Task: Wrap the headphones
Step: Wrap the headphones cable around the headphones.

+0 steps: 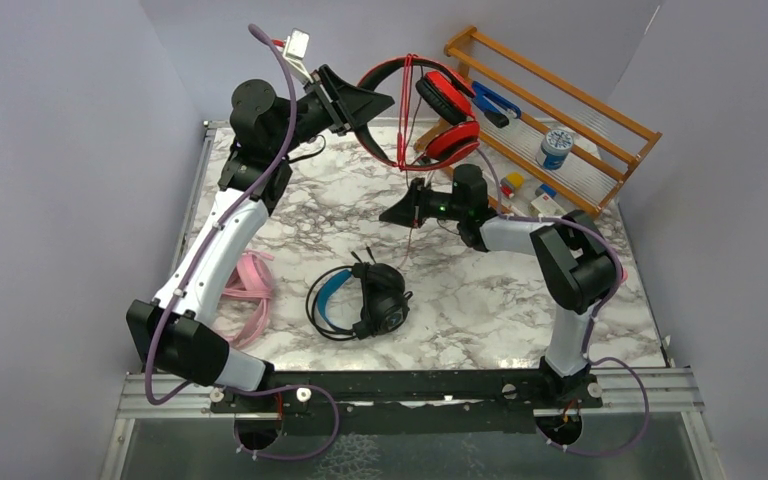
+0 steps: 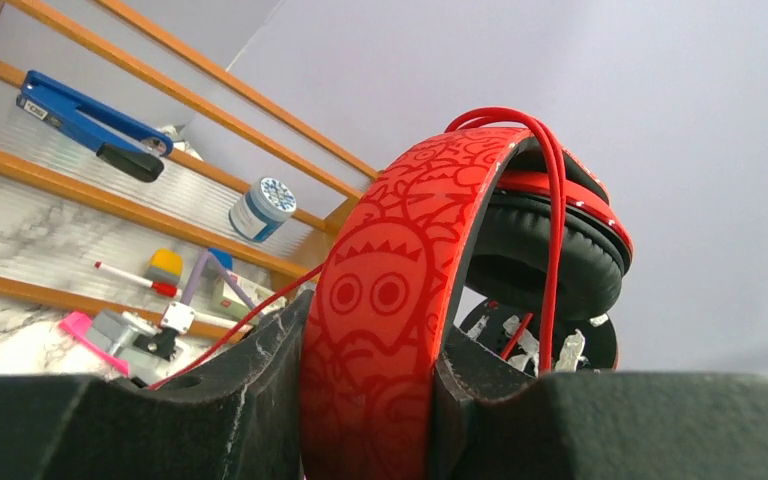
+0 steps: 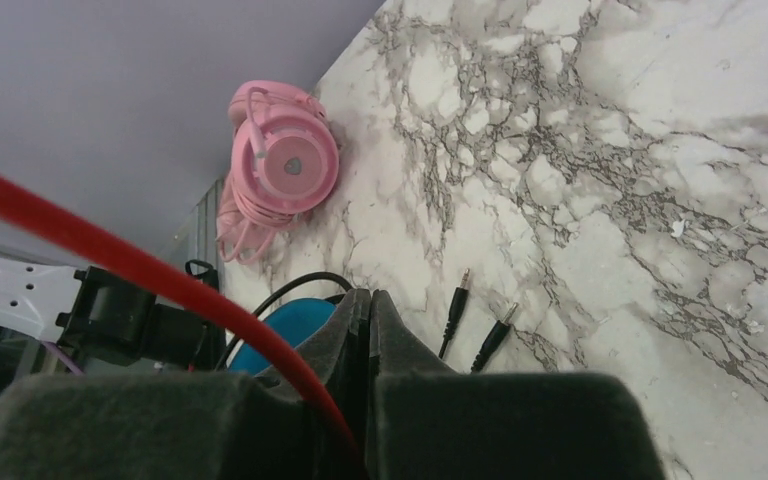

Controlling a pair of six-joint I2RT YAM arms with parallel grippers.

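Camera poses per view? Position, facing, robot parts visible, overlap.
Top: fixed above and behind the bases, looking down on the table; both arms whole, left gripper and right gripper.
Left wrist: held high, facing the rack; own fingers clamp the red headset.
Right wrist: looking down at the pink headset; own fingers shut on the red cable.
Shared: red headset in top and left wrist; pink headset in top and right wrist.

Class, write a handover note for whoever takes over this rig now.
The left gripper is shut on the red headphones, held aloft by the band.
The right gripper is shut on the red cable below.
Done: cable turns around the red band; the pink headphones look wrapped.
Left: finish the red cable; the black and blue headphones, mid-table, unclear.
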